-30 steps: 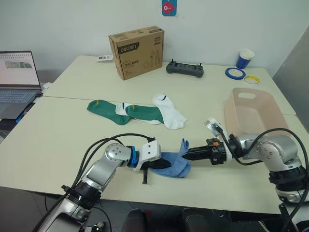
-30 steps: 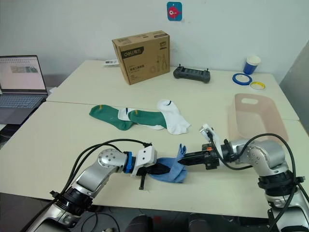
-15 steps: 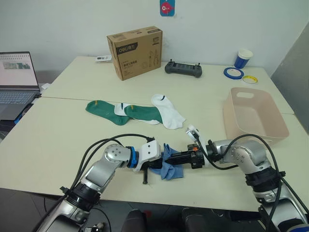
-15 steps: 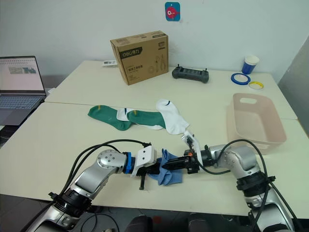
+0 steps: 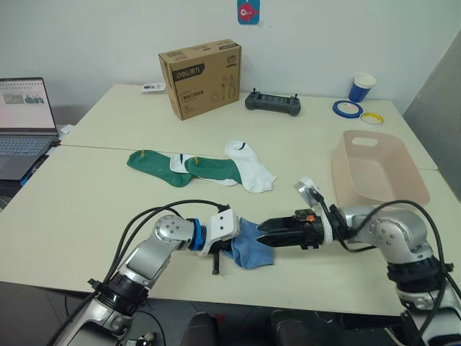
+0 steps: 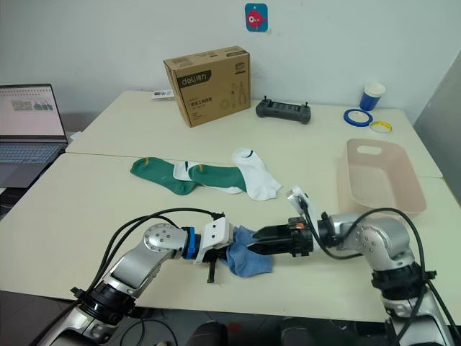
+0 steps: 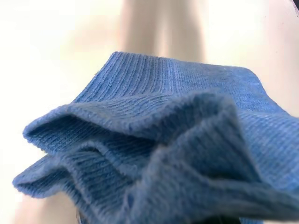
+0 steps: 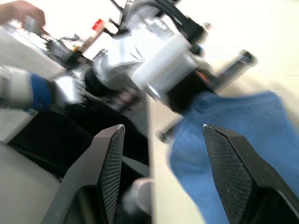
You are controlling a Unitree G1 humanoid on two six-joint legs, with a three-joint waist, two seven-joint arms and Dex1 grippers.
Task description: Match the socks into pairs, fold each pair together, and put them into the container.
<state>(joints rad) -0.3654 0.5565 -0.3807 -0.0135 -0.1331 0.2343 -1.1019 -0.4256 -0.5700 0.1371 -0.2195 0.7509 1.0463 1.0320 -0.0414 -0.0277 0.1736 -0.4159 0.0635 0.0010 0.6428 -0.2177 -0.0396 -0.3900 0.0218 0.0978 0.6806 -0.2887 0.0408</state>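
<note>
Right gripper (image 5: 263, 235) closing — jaws parted, left gripper (image 5: 225, 249) clamping blue socks (image 5: 250, 247), cardboard box (image 5: 202, 78) behind.

Head stereo pair downward over the table (image 5: 94, 194); wrist cameras close on shared blue sock (image 7: 177, 140).

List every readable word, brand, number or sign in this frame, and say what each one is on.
"deli": brand printed near the top of the cardboard box, on its front face.
Further print and tool drawings on the box: too small to read.
Laptop screen contents: too small to read.
Sticker on the wall: a red figure on blue, no legible words.
Socks, container, paper cup and tape rolls: no readable text.
</note>
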